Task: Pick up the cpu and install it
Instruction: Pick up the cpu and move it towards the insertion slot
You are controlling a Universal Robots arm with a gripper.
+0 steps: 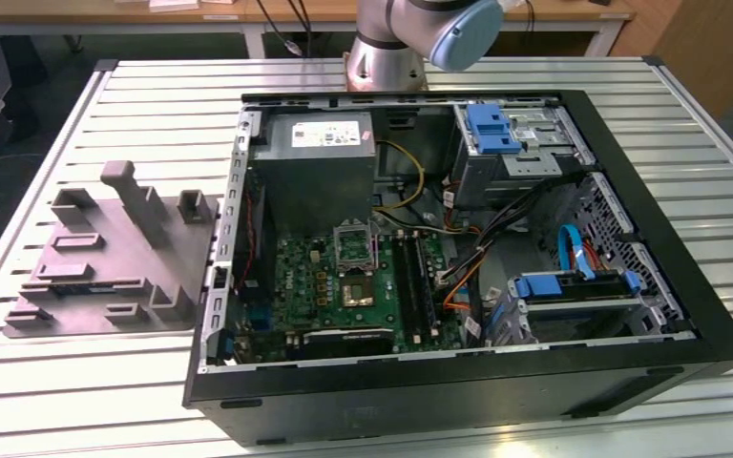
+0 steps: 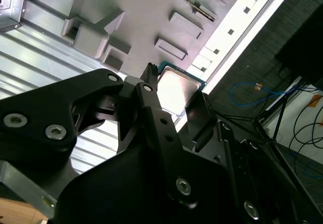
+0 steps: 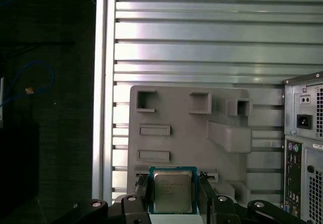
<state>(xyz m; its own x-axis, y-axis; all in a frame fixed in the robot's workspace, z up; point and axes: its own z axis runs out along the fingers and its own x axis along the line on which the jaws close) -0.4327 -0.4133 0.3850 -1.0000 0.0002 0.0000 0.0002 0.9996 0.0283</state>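
Cpu (image 3: 172,192) pinched by opposite edges between the fingers (image 3: 144,193) of the gripper (image 3: 173,186), metal top bared to the first wrist view. Just beyond, grey moulded fixture (image 3: 186,133) lying on slatted aluminium table (image 3: 202,42). Computer case (image 3: 305,133) off to one side, dark floor (image 3: 45,133) to the other.

Silver-grey arm (image 1: 386,43) with pale blue joint cap (image 1: 466,33); black fingers (image 2: 154,103), matte black linkages (image 2: 60,105), silver screws (image 2: 55,131).

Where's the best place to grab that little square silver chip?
By two opposite rim edges of the cpu, coming straight at its flat face. It is thin and square, so only the sides offer grip; the gripper has a finger on each side edge that way.
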